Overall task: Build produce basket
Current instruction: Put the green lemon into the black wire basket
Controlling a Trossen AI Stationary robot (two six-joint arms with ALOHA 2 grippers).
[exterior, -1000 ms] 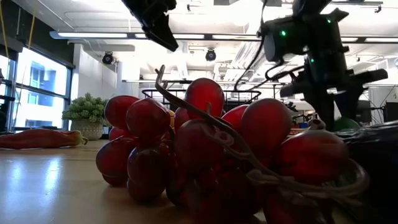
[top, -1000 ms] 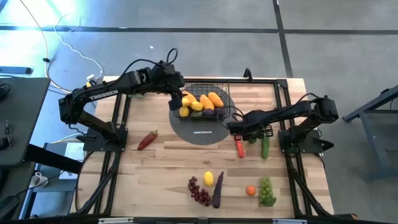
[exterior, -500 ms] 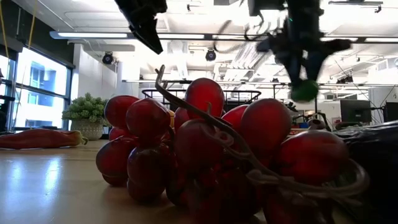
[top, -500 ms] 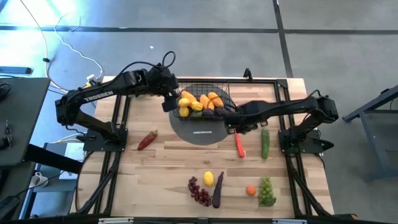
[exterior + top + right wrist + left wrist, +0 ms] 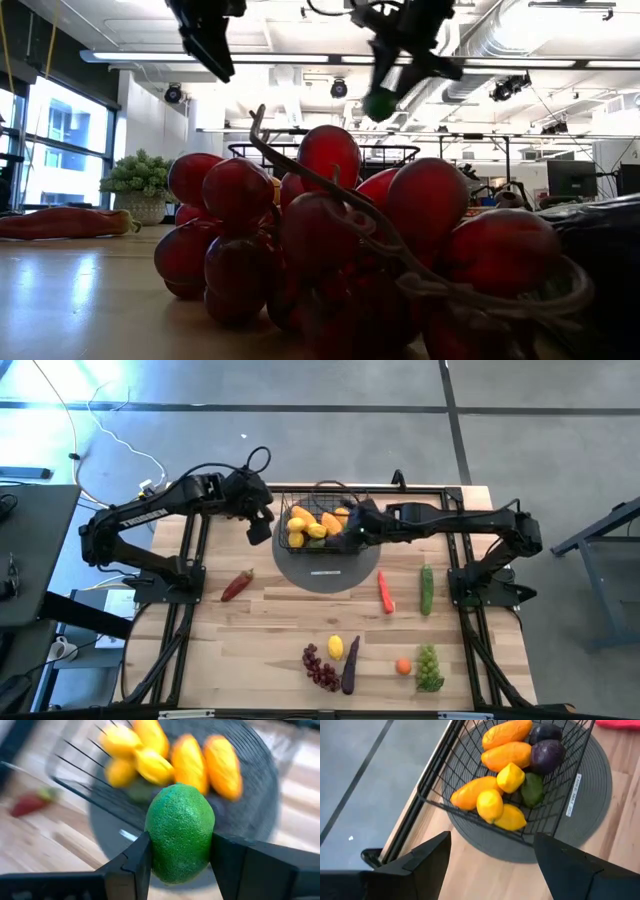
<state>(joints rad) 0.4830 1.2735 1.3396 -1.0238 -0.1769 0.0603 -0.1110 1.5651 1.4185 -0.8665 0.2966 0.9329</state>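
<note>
The black wire basket (image 5: 296, 547) stands on a round dark grey disc (image 5: 325, 572) at the table's far middle. It holds yellow lemons (image 5: 490, 805), orange mangoes (image 5: 507, 755), dark purple fruit (image 5: 547, 754) and a green piece. My right gripper (image 5: 352, 530) hangs over the basket's right end, shut on a round green fruit (image 5: 180, 832), which also shows high in the low view (image 5: 378, 102). My left gripper (image 5: 258, 525) hovers open just left of the basket; in the left wrist view its fingers (image 5: 432, 860) have nothing between them. My right gripper pinches the green fruit's two opposite sides (image 5: 156, 840) between its two fingers. The fingers slant down from the table's right side. The fruit is lifted clear, in the air above the basket.
On the wood lie a red pepper (image 5: 237, 584) at the left, a carrot (image 5: 385, 593) and cucumber (image 5: 427, 589) at the right. Near the front edge are a lemon (image 5: 335, 647), purple grapes (image 5: 320, 667), eggplant (image 5: 349, 665), an orange (image 5: 403, 666) and green grapes (image 5: 429, 668).
My right gripper has risen from the table beside the carrot with the green fruit and swung toward the left and far edge, over the basket, turning as it went. My left gripper has drawn back from above the basket's left end toward the table's left edge.
</note>
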